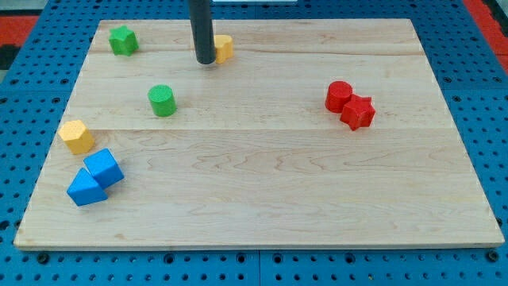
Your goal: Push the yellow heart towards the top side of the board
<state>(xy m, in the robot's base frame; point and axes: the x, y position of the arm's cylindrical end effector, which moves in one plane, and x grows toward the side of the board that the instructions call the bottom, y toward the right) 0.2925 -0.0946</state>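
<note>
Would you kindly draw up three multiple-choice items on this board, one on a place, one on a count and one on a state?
1. Where is my tip relative to the yellow heart?
A. At its left side in the view
B. Far off by the red blocks
C. Below the blue blocks

2. How many green blocks lie on the board?
A. One
B. Two
C. Four

3. How do the two red blocks stand?
A. Stacked
B. Far apart
C. Side by side, touching

Answers: 1 A, the rod partly hides the heart's left edge. 2 B, the green star and green cylinder. 3 C, the red cylinder meets the red star.
</note>
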